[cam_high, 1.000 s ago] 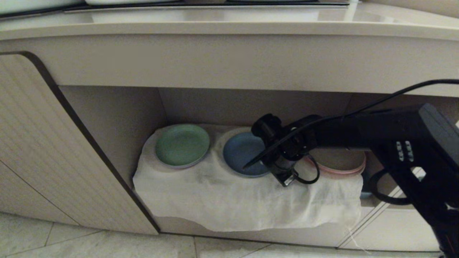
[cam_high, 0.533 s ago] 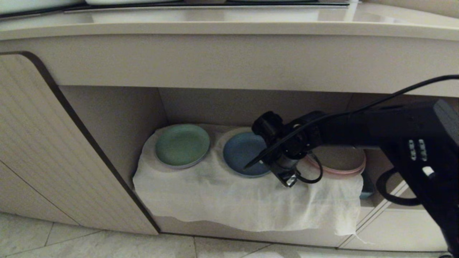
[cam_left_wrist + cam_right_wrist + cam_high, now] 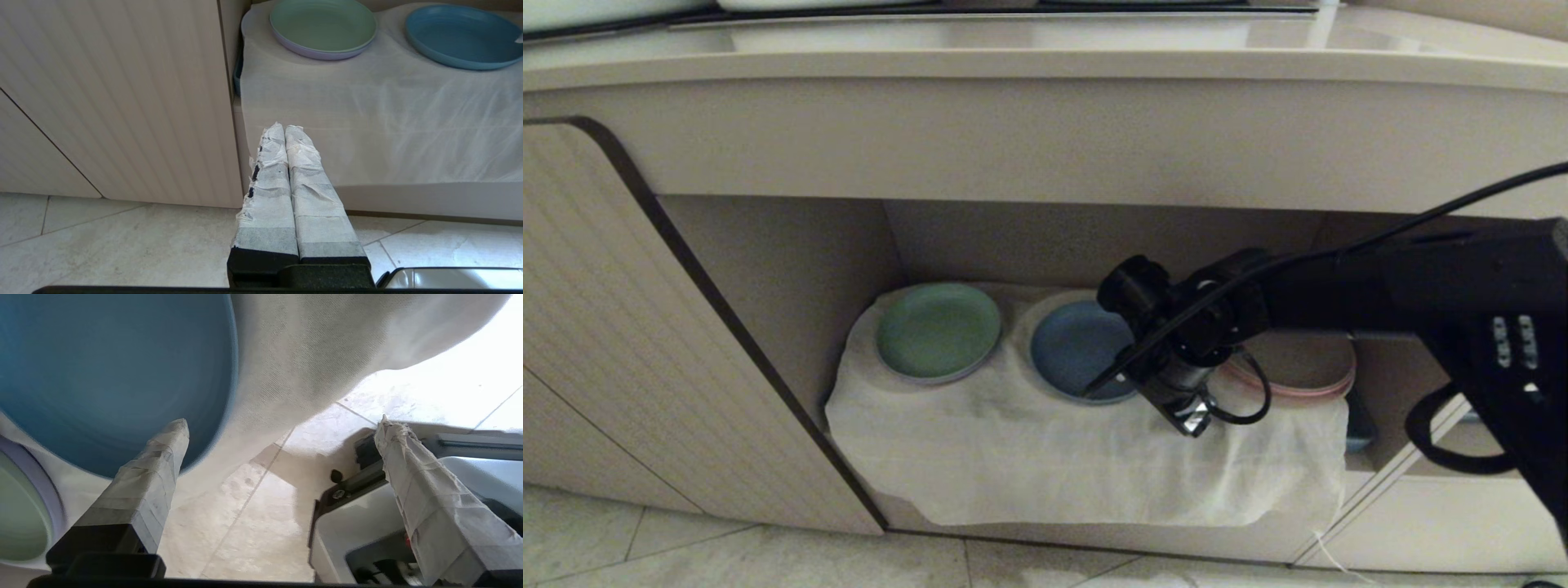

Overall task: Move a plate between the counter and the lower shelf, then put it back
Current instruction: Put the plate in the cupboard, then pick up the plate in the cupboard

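A beige kitchen unit fills the view: a glossy worktop (image 3: 1045, 49) runs along the top, and below it an open lower shelf (image 3: 792, 269) holds a wrinkled white cloth (image 3: 1045, 457) that hangs over the front edge above a tiled floor (image 3: 727, 555).

Three lots of dishes sit side by side on the cloth. The blue plate (image 3: 1072, 347) lies flat in the middle, a green plate (image 3: 938, 331) is to its left, and a pinkish stack (image 3: 1298, 367) is partly hidden to its right.

The right hand (image 3: 1131, 371) reaches into the recess at the blue plate's right rim. In the right wrist view its taped fingers (image 3: 151, 469) stand wide apart and hold nothing; one finger lies over the plate's edge, the other is off beyond the cloth. The left hand (image 3: 286, 163) hangs low in front of the cabinet door (image 3: 122, 102), its fingers pressed together on nothing.

Judging from this, the plate is resting on the shelf, released or not yet gripped.

The risks I see:
- The loose cloth could snag on a finger, dragging the dishes toward the edge.
- The pinkish stack is close to the arm's wrist, so a sideways swing might knock it.
- A grip on the thin rim alone may let the plate tip or slip.
- Lifting too steeply could strike the underside of the worktop.
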Motion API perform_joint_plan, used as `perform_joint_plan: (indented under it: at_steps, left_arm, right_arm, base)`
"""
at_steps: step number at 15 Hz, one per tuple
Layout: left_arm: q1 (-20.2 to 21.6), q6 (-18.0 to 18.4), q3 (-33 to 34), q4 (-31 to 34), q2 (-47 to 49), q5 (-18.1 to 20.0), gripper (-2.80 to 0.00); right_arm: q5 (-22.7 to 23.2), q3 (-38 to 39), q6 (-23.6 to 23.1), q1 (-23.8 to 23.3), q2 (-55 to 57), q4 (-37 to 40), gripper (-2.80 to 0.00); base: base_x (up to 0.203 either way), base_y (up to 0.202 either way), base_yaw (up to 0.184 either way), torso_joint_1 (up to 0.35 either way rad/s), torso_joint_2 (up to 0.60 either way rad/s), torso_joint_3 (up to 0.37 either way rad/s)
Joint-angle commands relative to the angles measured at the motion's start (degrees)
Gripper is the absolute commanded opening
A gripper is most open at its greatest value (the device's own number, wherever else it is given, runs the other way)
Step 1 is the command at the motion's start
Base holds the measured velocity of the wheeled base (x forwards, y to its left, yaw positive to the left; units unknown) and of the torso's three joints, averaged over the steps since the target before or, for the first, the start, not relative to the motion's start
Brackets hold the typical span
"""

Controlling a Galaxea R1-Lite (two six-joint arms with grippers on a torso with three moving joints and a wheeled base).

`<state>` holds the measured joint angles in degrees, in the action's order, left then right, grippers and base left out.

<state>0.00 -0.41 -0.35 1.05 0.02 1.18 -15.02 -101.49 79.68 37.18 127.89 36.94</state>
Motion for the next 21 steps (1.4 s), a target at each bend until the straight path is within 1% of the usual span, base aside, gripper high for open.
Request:
perform_joint_plan:
  at_steps: [1,4,10,17,21]
  left_arm:
    - [0.0,0.0,0.0,0.0,0.0,0.0,-2.8]
    - [0.0,0.0,0.0,0.0,0.0,0.0,-2.8]
    - [0.0,0.0,0.0,0.0,0.0,0.0,-2.8]
    - [0.0,0.0,0.0,0.0,0.0,0.0,-2.8]
    - [0.0,0.0,0.0,0.0,0.0,0.0,-2.8]
  right_arm:
    - [-0.1,1.8,-0.5,0.2,-1.8,0.2,0.0]
    - [-0.1,4.5,-2.6,0.5,-4.0,0.1,0.0]
    - [-0.1,8.2,-4.1,2.3,-7.0,0.3,0.0]
    - [-0.6,17.1,-6.6,3.9,-12.9,0.0,0.0]
    - [-1.1,23.3,-6.7,5.0,-17.7,-0.2,0.0]
  base:
    - [0.0,0.0,0.0,0.0,0.0,0.0]
    - [0.0,0.0,0.0,0.0,0.0,0.0]
    - [0.0,0.0,0.0,0.0,0.0,0.0]
    - [0.0,0.0,0.0,0.0,0.0,0.0]
    - [0.0,0.0,0.0,0.0,0.0,0.0]
